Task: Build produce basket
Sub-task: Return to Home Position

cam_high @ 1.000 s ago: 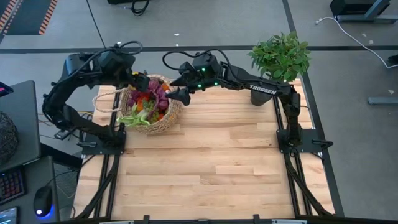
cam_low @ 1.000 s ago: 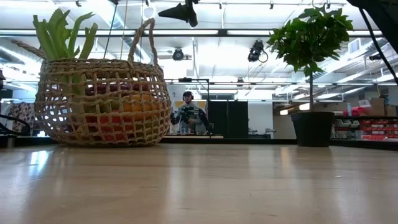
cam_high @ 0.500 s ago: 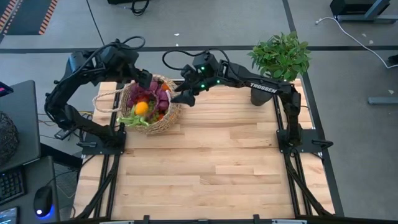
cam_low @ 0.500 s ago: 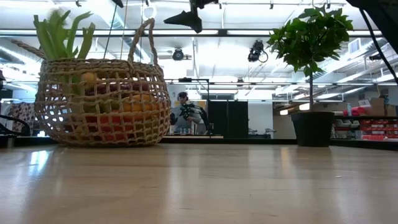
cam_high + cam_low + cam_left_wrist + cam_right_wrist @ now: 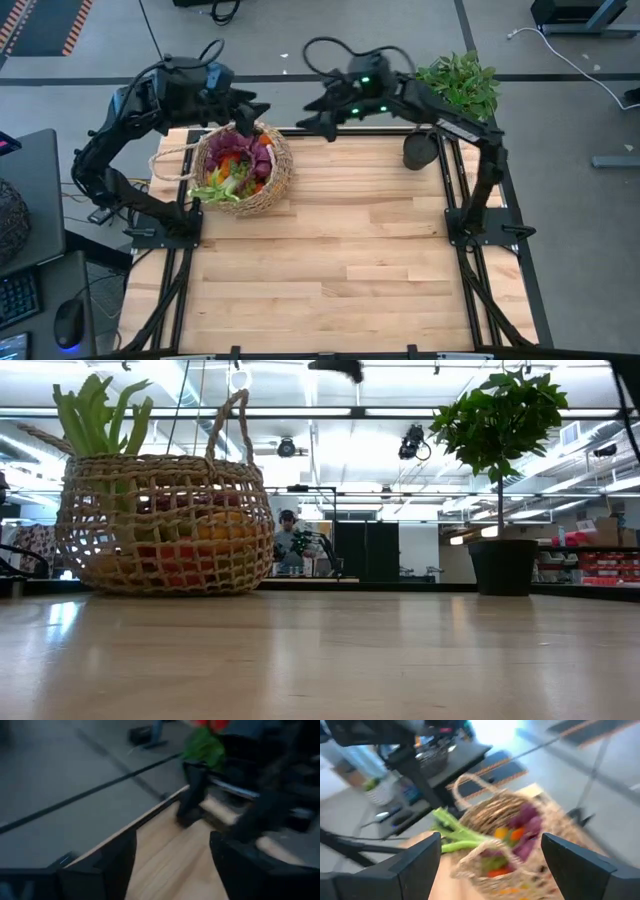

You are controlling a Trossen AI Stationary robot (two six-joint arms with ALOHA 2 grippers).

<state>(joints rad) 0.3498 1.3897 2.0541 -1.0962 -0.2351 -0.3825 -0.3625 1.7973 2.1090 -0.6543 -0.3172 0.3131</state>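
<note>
Evidently the closing step is in hand, the return to rest poses: both grippers are hanging over the table's [image 5: 350, 250] far edge, clear of the load.

- Basket [image 5: 283, 175] is sitting near the far left corner. Produce [image 5: 238, 160] is lying heaped inside it, and none is showing loose on the boards.
- Left gripper [image 5: 252, 108] is hovering just beyond the basket's far rim. Right gripper [image 5: 312, 118] is hanging beside it, on the side toward the potted plant [image 5: 455, 85].
- Wrist views are showing each pair of fingers spread wide, with nothing gripped.

By my reckoning, the next move is calling for each arm to fold back toward its own base without clipping basket or plant.

Low view is giving what the overhead cannot: leek greens [image 5: 95, 420] are standing above the rim, and orange and red pieces are glowing through the weave. Only the overhead is placing both arms.
</note>
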